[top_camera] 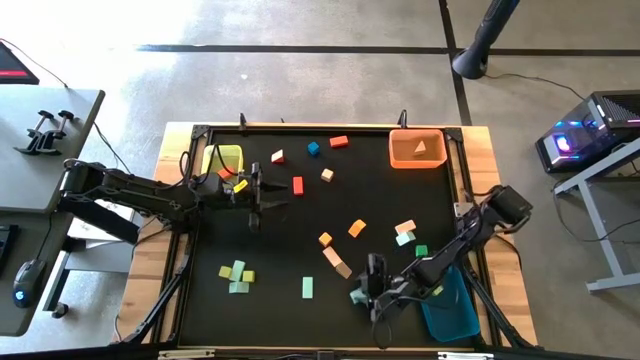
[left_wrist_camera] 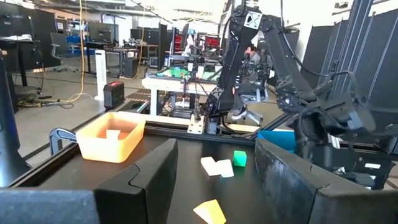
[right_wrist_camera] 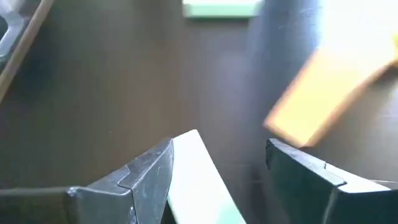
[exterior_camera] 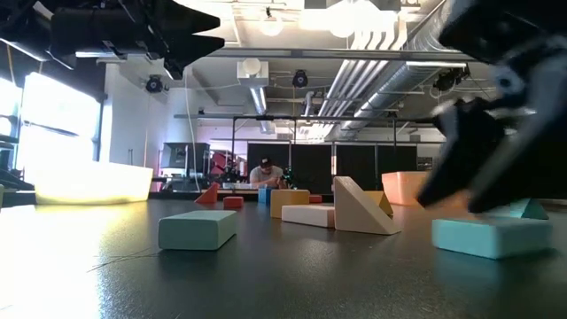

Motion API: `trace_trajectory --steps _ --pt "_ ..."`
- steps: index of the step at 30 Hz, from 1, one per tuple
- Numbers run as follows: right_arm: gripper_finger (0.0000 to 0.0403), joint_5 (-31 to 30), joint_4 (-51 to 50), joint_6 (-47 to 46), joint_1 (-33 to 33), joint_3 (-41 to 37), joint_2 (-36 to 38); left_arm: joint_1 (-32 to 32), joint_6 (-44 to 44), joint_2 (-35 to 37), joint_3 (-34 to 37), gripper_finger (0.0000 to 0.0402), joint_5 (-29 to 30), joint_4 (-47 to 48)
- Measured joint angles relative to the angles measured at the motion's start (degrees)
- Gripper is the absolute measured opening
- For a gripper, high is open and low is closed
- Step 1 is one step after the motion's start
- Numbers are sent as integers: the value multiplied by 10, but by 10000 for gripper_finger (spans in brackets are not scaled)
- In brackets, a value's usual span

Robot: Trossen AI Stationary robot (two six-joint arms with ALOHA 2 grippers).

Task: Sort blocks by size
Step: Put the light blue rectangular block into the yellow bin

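mint block [right_wrist_camera: 202,180] partly behind end effector finger

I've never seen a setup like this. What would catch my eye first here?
Probably the bright wooden blocks scattered over the black table, with an orange bin at the far right corner, a yellow bin at the far left and a blue bin at the near right. Then the two dark arms: the left claw hangs open beside the yellow bin, while the right claw is open low over a mint block.
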State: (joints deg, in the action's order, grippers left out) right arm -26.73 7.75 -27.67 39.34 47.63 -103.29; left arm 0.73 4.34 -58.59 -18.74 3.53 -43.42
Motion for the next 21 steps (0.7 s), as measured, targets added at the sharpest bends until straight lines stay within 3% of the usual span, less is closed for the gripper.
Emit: trace_trajectory --steps 4,9,13,18,21 --pt "247 5 -11 -13 5 6 29 0 0 0 0 202 0 1" --pt "247 4 -57 -4 8 4 10 0 0 0 0 202 0 2" --pt "247 18 -23 33 -8 -12 -14 0 0 0 0 202 0 2" --pt "246 79 39 23 -30 -44 -26 0 0 0 0 202 0 2" --pt "229 71 69 4 -32 -64 -30 0 -2 0 0 202 0 3"
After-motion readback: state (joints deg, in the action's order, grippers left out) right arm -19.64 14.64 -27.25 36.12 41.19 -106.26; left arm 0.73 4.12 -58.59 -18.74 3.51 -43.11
